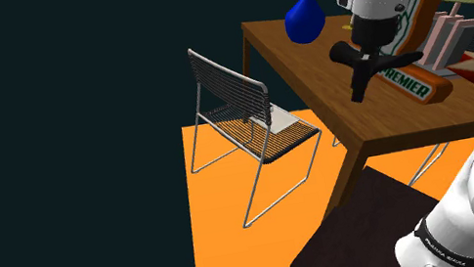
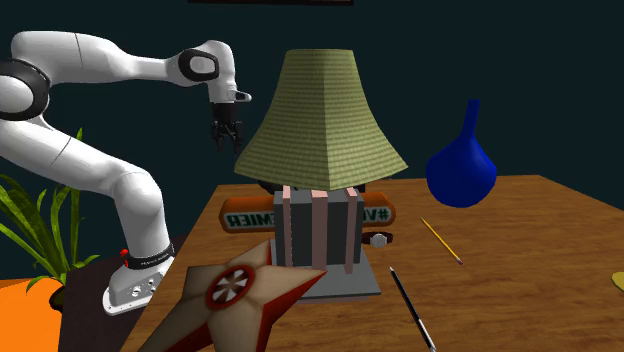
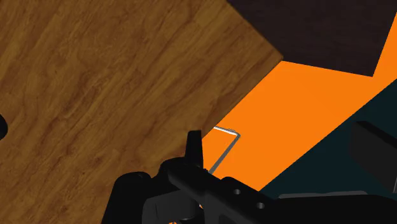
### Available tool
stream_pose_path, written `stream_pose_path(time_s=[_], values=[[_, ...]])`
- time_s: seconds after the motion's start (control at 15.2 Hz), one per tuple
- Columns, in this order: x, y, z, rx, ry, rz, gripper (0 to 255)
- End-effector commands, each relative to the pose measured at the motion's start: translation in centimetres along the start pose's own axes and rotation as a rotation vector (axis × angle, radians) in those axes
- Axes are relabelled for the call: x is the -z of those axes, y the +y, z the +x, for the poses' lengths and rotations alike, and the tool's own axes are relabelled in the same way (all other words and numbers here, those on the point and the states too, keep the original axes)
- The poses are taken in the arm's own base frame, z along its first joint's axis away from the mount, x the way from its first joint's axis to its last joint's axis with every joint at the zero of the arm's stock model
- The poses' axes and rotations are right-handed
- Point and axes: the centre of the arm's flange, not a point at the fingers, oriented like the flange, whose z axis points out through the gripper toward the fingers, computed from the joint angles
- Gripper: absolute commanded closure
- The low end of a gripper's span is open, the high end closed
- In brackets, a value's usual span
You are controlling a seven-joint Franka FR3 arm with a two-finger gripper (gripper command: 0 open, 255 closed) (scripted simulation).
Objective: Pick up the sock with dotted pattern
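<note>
gripper (image 2: pixel 226 146) over the near table (image 2: pixel 520 250) edge, nothing in it, opening we cannot tell | sock (image 2: pixel 615 283): perhaps the pale scrap at the second exterior view's right edge, dots unclear | we confirm first, then swing across

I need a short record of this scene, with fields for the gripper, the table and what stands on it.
gripper: black, above the table
table: brown wood
on table: lamp, blue vase, star-shaped object, lettered sign, pencil, pen
beside table: wire chair, on orange floor
</note>
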Motion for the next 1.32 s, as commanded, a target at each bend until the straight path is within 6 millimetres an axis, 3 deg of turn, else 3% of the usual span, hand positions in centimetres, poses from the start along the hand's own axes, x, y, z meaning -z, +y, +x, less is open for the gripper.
stream_pose_path(time_s=[0.0,0.66,1.25], values=[[0.0,0.0,0.0,0.000,0.000,0.000,0],[-1.0,13.8,5.0,-0.299,-0.045,0.089,0],[-3.1,26.8,5.7,-0.568,-0.086,0.169,0]])
